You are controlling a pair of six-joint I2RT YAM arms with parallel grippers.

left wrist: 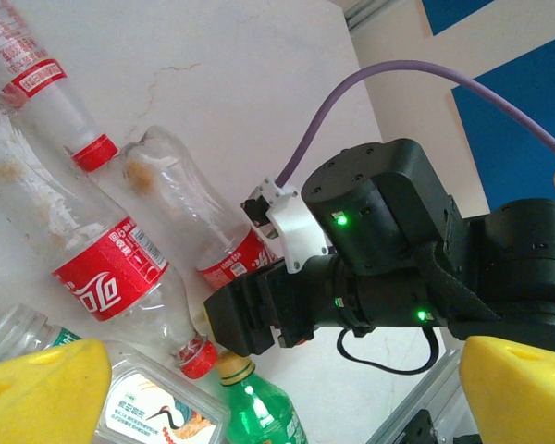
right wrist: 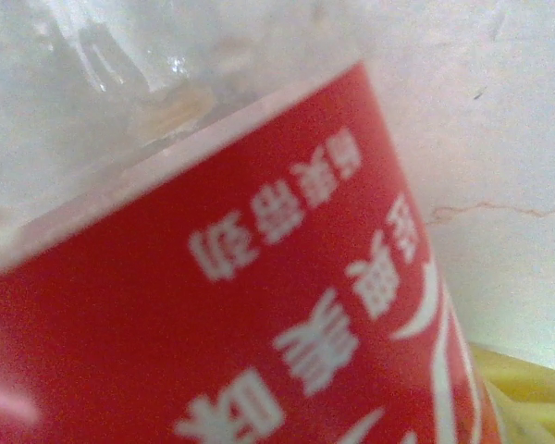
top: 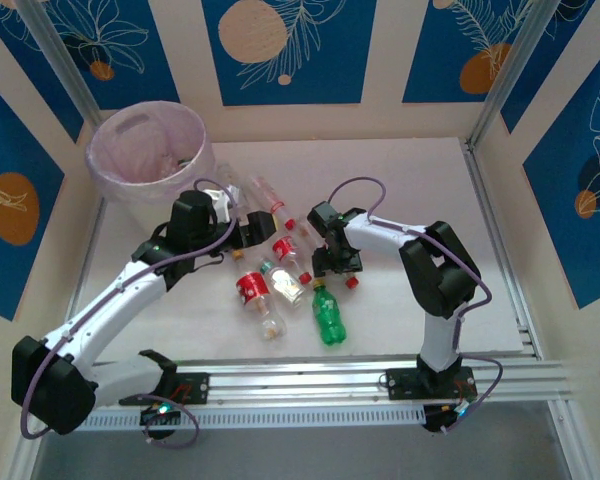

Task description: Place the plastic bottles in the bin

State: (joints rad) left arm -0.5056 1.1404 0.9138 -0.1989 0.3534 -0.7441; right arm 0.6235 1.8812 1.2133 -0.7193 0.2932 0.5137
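Several plastic bottles lie in a cluster mid-table: a red-labelled bottle, a clear bottle, a green bottle and clear ones nearer the bin at the far left. My right gripper is down over a red-labelled bottle, which lies close between its jaws. One yellow finger shows beside it, but its grip is hidden. The left gripper hovers over the cluster's left side. It is open, its yellow fingers wide apart.
In the left wrist view the right arm's black gripper body covers the neck of a red-labelled bottle. Another red-labelled bottle lies beside it. Patterned walls enclose the table, and an aluminium rail runs along the near edge.
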